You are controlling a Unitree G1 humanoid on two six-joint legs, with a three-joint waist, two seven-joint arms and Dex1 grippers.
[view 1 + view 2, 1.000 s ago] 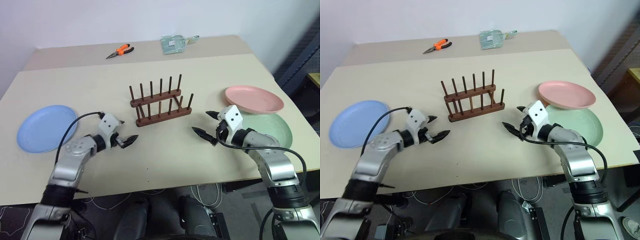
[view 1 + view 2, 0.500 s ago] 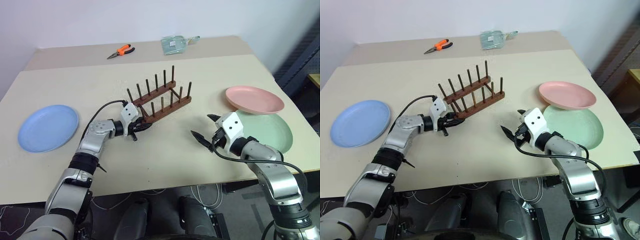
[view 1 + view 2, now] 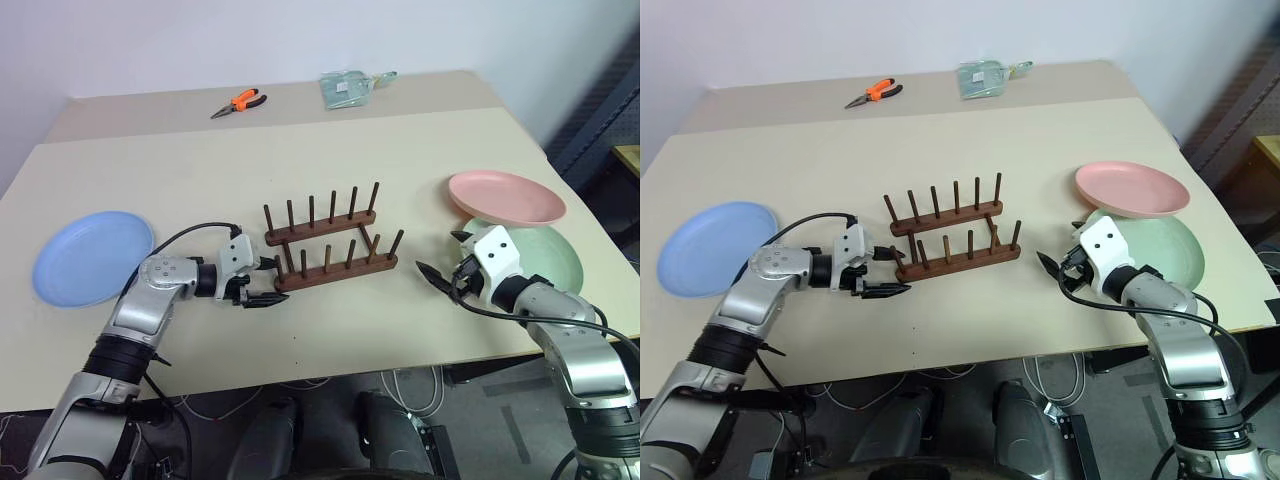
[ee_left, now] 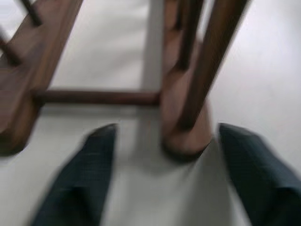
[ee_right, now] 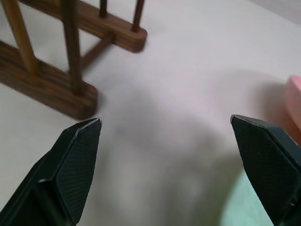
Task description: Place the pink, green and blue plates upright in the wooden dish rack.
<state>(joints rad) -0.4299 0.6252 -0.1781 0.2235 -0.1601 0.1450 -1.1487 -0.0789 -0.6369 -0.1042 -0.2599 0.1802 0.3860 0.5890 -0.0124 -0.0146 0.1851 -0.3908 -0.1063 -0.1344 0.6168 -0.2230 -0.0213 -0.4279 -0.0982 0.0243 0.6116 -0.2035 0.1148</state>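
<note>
The rack point(image 3: 328, 248) now lies less skewed mid-table, and the left gripper point(image 3: 268, 284) has let go of its near rail end, fingers spread on either side. The right gripper point(image 3: 446, 258) is spread wide, beside the green plate point(image 3: 556, 256), under the pink plate point(image 3: 506, 197); the blue plate point(image 3: 92, 255) lies far left

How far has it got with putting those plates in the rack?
No plate is in yet: the wooden dish rack stands empty. The left gripper sits open at the rack's near-left end, holding nothing; the right gripper is open beside the plates. Left: the blue plate, the pink plate and the green plate it lies on.
</note>
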